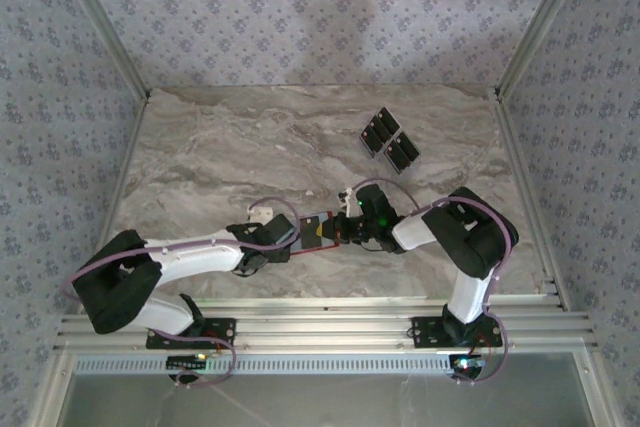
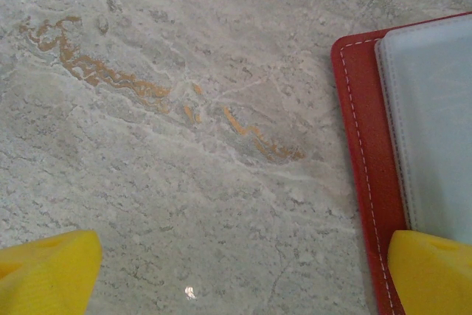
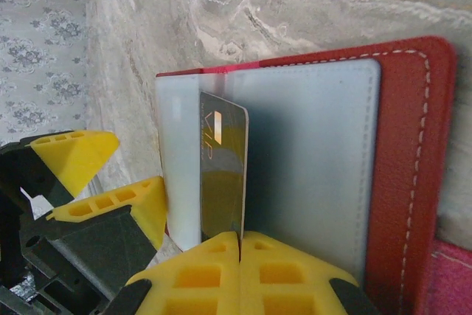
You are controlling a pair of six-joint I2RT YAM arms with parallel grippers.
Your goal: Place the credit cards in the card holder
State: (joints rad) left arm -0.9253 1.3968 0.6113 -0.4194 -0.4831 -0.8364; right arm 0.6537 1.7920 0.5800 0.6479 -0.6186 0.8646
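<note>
— Right gripper (image 3: 240,237) of mine is pinched shut on one credit card (image 3: 223,160). It holds the card by its near end, tilted nearly flat, against the pale pocket (image 3: 310,153) of the card holder (image 3: 402,145).

— Is that card in yet?

— Not that I can call done. Its far end is up by the pocket near the fold, but I cannot tell whether it has passed under the lip. I judge this to be the inserting step, about midway.

— And your other hand?

— Left gripper (image 2: 237,278) stands wide apart, clamped on nothing. One of its fingertips (image 2: 431,271) sits over the holder's red border and the other is out over bare table (image 2: 184,182). I take it as steadying the holder, though I cannot say whether it presses down.

— Where does the holder lie?

— Open and flat on the marble, towards the near edge, between my two arms.

— What is left?

— Most of it, by my reckoning. I see no card seated in the pale pocket facing me besides the one I hold. The rest of the credit cards (image 1: 388,140) lie in a small black cluster well apart, right of centre towards the back of the table. Each needs fetching and slotting in, and from above I cannot count them exactly.
</note>
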